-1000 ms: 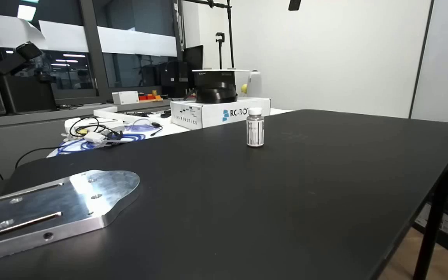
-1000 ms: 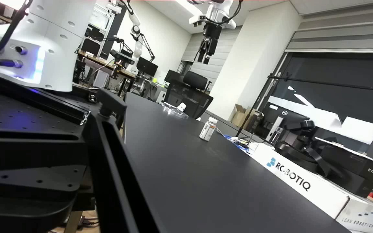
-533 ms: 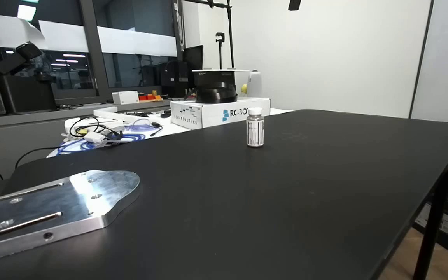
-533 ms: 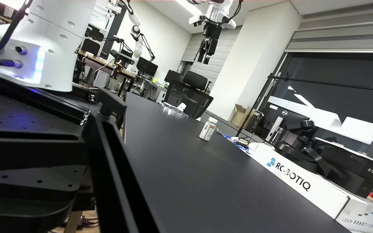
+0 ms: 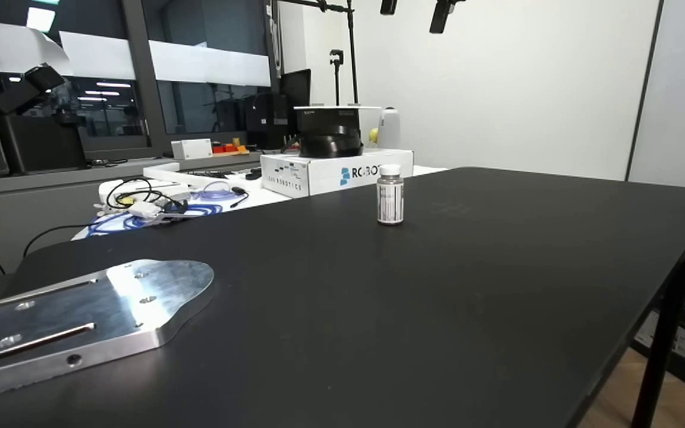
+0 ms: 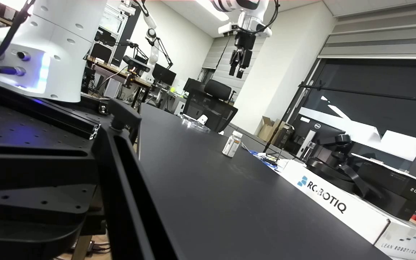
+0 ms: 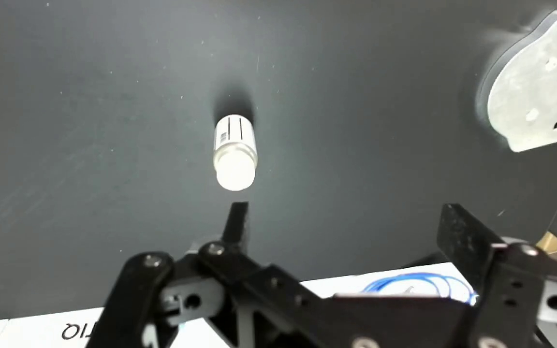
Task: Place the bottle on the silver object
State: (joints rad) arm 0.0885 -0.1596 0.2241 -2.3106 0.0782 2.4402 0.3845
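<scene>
Plainly, the bottle (image 5: 390, 202), a cylinder with a smooth white cap and striped label, is stood upright on the black table (image 5: 437, 309), whose top is faintly scuffed. Well apart from the bottle, the shiny metal plate (image 5: 81, 309), round-ended, slotted and drilled, is laid flat. Higher than the bottle, the gripper (image 7: 346, 217) is held with its black fingers parted widely. Behind the bottle, in an exterior view, a white box (image 5: 354, 175) is seen.

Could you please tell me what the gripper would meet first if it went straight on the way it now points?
Probably the table: in the wrist view, the open gripper seems to point beside the bottle. Depth is unclear, so it could brush the bottle on the way.
</scene>
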